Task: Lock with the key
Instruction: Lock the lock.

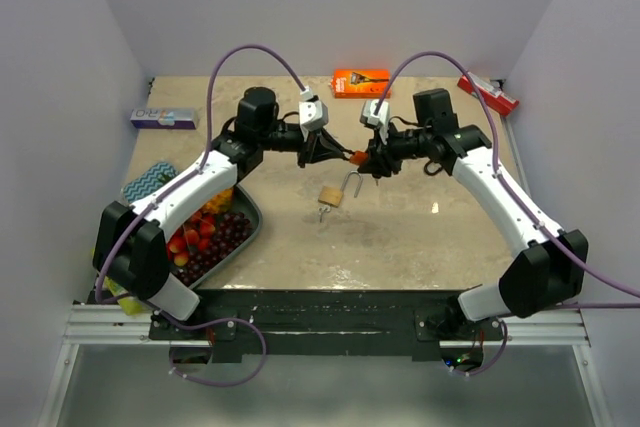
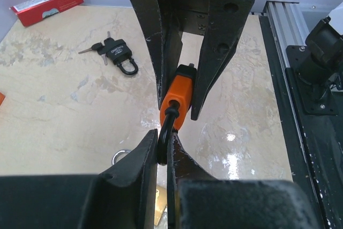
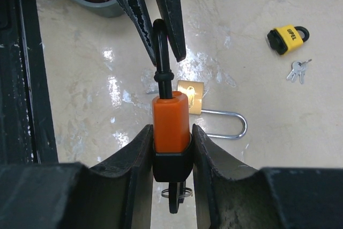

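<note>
Over the tabletop point(image 1: 420, 237), our left jaws are pinching the shackle point(image 3: 162, 46) of the orange padlock point(image 3: 171, 119); our right jaws are gripping its body.

orange padlock point(image 3: 170, 119): orange body, black shackle | left claw point(image 2: 163, 139) and right claw point(image 3: 171, 130): black | bench point(image 1: 420, 237): beige, marbled with grey | brass padlock point(image 3: 196, 98): gold body, silver shackle | yellow padlock point(image 3: 287, 38): yellow body, black shackle | black padlock point(image 2: 120, 56): black throughout | red box point(image 2: 47, 4): red, white label | orange box point(image 1: 360, 81): orange, dark print | cloth point(image 1: 148, 180): teal, white zigzag
</note>
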Controlling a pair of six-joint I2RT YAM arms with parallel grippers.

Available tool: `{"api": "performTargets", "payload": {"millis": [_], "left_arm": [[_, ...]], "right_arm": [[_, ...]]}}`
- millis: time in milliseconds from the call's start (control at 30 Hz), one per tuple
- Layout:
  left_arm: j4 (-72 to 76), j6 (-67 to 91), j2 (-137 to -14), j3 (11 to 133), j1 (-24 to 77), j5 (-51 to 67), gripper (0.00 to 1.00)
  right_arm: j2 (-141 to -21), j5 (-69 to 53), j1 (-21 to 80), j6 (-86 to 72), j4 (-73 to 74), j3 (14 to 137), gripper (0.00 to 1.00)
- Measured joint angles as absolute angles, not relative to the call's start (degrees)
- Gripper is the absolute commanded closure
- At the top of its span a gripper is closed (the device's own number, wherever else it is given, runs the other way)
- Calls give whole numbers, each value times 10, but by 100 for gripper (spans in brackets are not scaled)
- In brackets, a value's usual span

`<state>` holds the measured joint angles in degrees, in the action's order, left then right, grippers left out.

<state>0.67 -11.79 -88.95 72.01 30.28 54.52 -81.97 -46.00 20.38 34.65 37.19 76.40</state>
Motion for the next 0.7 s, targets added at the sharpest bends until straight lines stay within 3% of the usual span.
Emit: {"api": "performTargets", "payload": {"millis": [367,700], "left_arm": [[68,-72,-897,698,300,543,100],[43,-135,-898,695,300,576,100]], "right_arm": [[-835,-469,205,332,368,762,100],[-872,-505,205,375,442,796,100]]}}
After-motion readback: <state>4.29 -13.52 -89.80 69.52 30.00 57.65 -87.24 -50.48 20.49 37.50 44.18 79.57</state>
